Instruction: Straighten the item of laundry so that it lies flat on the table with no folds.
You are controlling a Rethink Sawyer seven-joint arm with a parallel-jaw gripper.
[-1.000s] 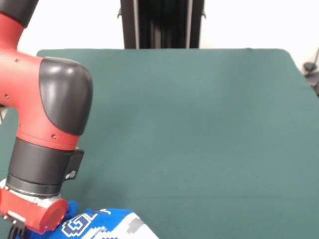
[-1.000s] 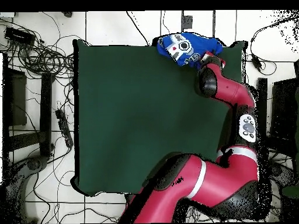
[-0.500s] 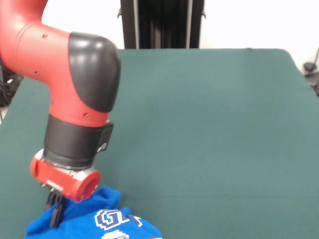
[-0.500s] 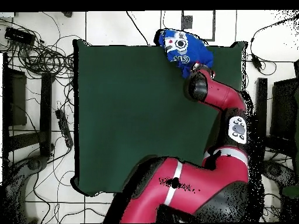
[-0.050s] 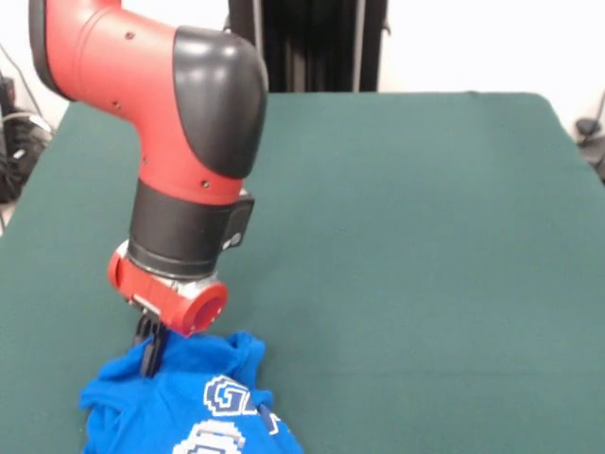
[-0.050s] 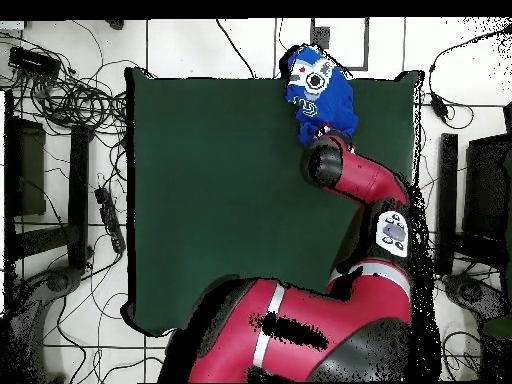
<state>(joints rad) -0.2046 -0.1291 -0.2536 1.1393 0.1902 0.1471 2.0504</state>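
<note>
Meanwhile, end effector point(image 5: 148, 352) at bunched blue shirt point(image 5: 184, 407) on table point(image 5: 416, 246)

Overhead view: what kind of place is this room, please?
Probably a robotics lab. A red and black robot arm works at a green table with a blue shirt on it, and loose cables lie on the tiled floor.

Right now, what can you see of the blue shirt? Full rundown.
The blue shirt is bright blue soft cloth with a white pixel-style graphic and pale block letters. It is bunched and creased, not flat. In the front view it sits at the near edge of the green table, partly cut off by the picture's bottom edge. In the overhead view it reaches past the table's top edge. The gripper meets its upper left part, with dark fingers down in the cloth; whether they pinch it is unclear.
</note>
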